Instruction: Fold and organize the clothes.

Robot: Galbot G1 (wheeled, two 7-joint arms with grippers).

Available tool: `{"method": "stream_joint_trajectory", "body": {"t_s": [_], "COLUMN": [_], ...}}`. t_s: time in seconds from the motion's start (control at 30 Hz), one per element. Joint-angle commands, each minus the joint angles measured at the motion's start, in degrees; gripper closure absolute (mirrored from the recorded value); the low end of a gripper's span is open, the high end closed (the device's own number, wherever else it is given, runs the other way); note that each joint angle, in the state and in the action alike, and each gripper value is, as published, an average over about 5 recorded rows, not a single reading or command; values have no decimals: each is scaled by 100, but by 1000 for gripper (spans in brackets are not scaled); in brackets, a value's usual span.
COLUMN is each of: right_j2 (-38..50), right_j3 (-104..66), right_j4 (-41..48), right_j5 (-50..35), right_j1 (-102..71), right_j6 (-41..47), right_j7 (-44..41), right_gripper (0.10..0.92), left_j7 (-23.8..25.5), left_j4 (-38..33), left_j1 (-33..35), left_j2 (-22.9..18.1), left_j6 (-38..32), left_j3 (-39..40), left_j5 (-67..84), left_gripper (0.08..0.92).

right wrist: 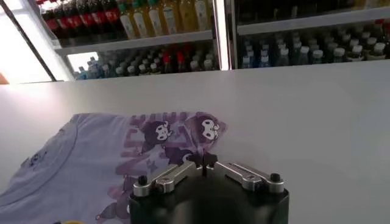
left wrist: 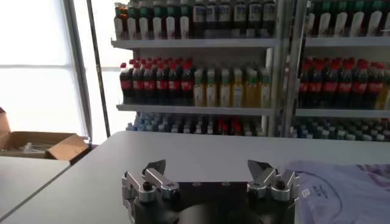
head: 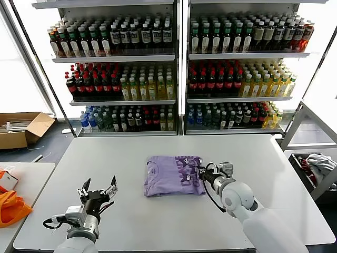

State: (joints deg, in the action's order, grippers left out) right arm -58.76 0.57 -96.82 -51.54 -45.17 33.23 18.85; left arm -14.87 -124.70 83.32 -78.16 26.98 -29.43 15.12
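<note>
The lavender T-shirt lies folded in a rough rectangle at the middle of the white table, its dark purple print on the right part. My right gripper is at the shirt's right edge, shut, with the printed edge pinched between its tips. In the right wrist view the tips meet on the print edge of the shirt. My left gripper is open and empty over the table's front left, well apart from the shirt. In the left wrist view the left gripper is wide open, with the shirt off to one side.
Shelves of bottles stand behind the table. A bright orange fabric item lies on a side table at the left. A cardboard box sits on the floor at the back left. A rack with cloth stands at the right.
</note>
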Motion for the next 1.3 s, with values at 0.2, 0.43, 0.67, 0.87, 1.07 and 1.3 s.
{"method": "stream_joint_trajectory", "body": {"t_s": [0.2, 0.43, 0.67, 0.87, 1.07, 1.3], "right_j2": [469, 445, 353, 369, 83, 57], "right_j3": [-1015, -883, -831, -718, -705, -684], "right_j4": [-1273, -1995, -1970, -1758, -1846, -1657], "right_j5": [2226, 1621, 154, -323, -319, -500], "right_j1": [-818, -1572, -1829, -1702, -1678, -1792], "right_j6": [-40, -9, 9, 0, -4, -9], "right_j7": [-675, -439, -140, -188, -242, 42], "right_gripper": [721, 521, 322, 210, 203, 203], "left_j7": [19, 28, 35, 43, 65, 106], "left_j4": [39, 16, 54, 65, 76, 81], "left_j1": [55, 40, 108, 144, 206, 267], "left_j2": [-99, -141, -183, -262, -321, -349], "left_j6": [-7, -22, -32, -75, -94, -106], "left_j3": [119, 194, 322, 341, 378, 409], "left_j5": [-83, -98, -156, -174, -236, -300], "left_gripper": [177, 177, 177, 177, 177, 177]}}
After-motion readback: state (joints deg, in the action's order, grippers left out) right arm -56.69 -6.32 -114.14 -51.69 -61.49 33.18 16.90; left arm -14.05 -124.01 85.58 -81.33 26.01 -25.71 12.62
